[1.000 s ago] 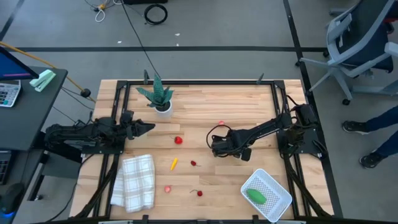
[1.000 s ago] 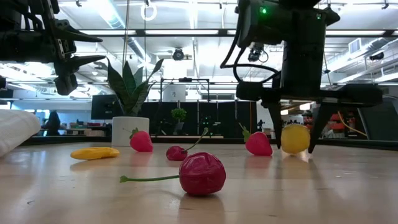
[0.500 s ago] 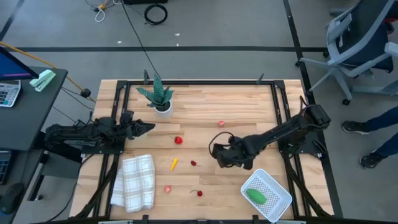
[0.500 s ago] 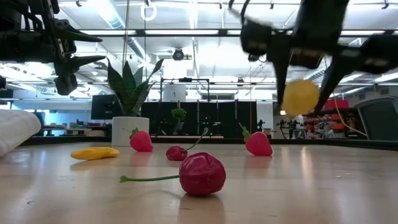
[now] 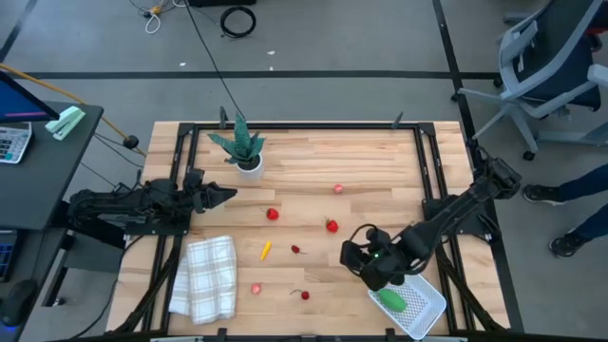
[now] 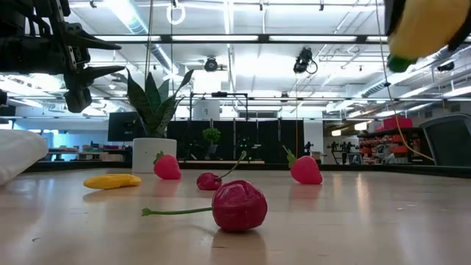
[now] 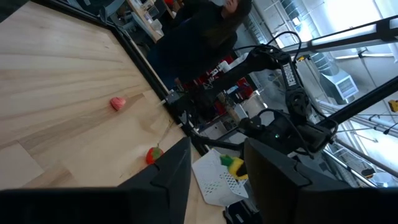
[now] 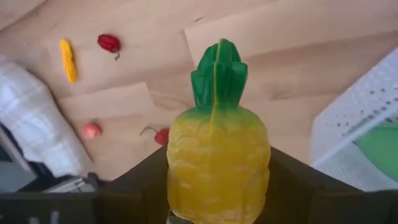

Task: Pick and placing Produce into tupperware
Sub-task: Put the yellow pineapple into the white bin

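Note:
My right gripper (image 5: 361,261) hangs over the table beside the left end of the white mesh tupperware (image 5: 423,302), shut on a yellow toy pineapple (image 8: 217,158) with a green crown. A green oblong piece (image 5: 391,300) lies inside the tupperware. Small produce lies loose on the wood: red strawberries (image 5: 273,214) (image 5: 332,225), a pink piece (image 5: 337,189), an orange sliver (image 5: 266,250), cherries (image 5: 295,250) (image 5: 304,294) and another pink piece (image 5: 256,288). My left gripper (image 5: 226,196) waits open above the table's left side. My right gripper pinches the pineapple's yellow body (image 8: 186,180) between its two fingers (image 8: 146,180), one on each side. The fingers slant downward, and the green crown (image 8: 217,78) points away from the wrist. The pineapple is lifted clear of the table.
A folded white checked cloth (image 5: 204,275) lies at the near left. A spiky green plant in a white pot (image 5: 245,152) stands at the far left. Dark frame rails run along the table's sides. A person's leg shows beyond the right edge.
My right gripper has risen from the table's middle with the yellow pineapple and swung toward the near right, ending next to the tupperware. The pineapple has gone from the table surface to well above it. A red strawberry that the arm covered now shows.

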Tool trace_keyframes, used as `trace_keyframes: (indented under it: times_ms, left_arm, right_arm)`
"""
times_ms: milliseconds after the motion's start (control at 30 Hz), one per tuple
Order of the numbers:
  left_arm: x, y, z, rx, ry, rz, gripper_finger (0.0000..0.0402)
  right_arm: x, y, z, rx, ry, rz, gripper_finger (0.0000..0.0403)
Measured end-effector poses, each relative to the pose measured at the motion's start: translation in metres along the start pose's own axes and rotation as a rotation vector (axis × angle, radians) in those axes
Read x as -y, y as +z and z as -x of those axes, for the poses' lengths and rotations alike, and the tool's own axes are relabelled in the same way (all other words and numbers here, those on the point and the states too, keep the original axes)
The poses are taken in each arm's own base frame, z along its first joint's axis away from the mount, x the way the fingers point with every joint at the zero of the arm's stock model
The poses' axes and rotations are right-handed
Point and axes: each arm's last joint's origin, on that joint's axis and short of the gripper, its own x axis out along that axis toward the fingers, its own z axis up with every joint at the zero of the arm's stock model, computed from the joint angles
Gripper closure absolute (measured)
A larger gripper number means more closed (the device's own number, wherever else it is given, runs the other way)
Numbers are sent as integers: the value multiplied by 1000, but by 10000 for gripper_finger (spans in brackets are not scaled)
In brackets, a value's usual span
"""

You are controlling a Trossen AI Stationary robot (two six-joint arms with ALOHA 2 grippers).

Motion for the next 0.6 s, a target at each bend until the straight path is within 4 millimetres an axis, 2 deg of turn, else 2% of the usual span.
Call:
trace_keyframes:
  times_ms: [133,400,600]
  left_arm:
    - [0,0,0,0,0,0,245]
    - [0,0,0,0,0,0,253]
    - [0,0,0,0,0,0,247]
  right_arm:
    - [10,-1,13,-12,-31,36,192]
    - [33,-3,34,-110,-227,96,192]
    - [50,-5,35,-148,-436,115,192]
